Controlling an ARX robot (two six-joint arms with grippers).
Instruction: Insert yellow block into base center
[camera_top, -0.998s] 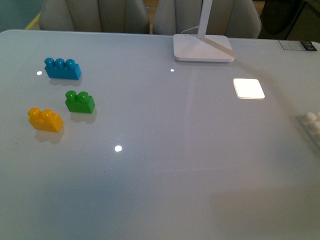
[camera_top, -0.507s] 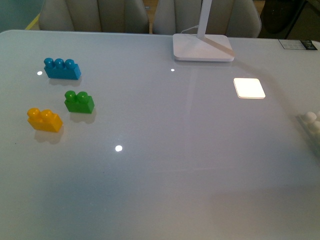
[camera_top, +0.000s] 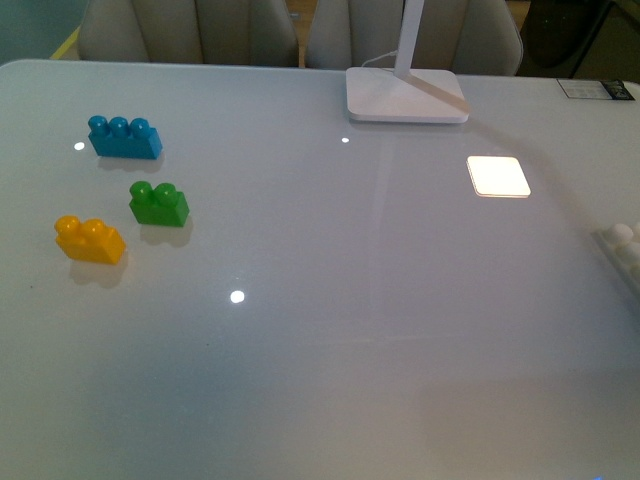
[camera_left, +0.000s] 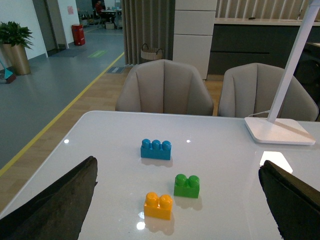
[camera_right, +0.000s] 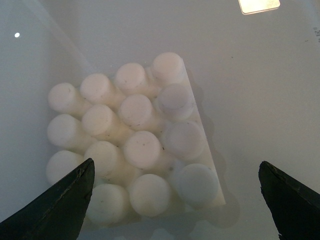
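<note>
The yellow block (camera_top: 90, 240) lies at the table's left, nearest the front edge of the three bricks; the left wrist view shows it (camera_left: 158, 205) between the spread fingers. My left gripper (camera_left: 177, 200) hangs open well above the table with nothing in it. The white studded base (camera_top: 625, 248) shows only as a sliver at the right edge of the front view. In the right wrist view the base (camera_right: 132, 140) lies close under my right gripper (camera_right: 175, 200), which is open and empty. Neither arm shows in the front view.
A green two-stud brick (camera_top: 159, 203) and a blue three-stud brick (camera_top: 124, 137) lie behind the yellow one. A white lamp foot (camera_top: 406, 95) stands at the back centre, with a bright square reflection (camera_top: 497, 176) near it. Chairs (camera_left: 165, 89) stand behind the table's far edge.
In the front view the base's visible corner at the right edge has not changed. The three bricks have not moved.
</note>
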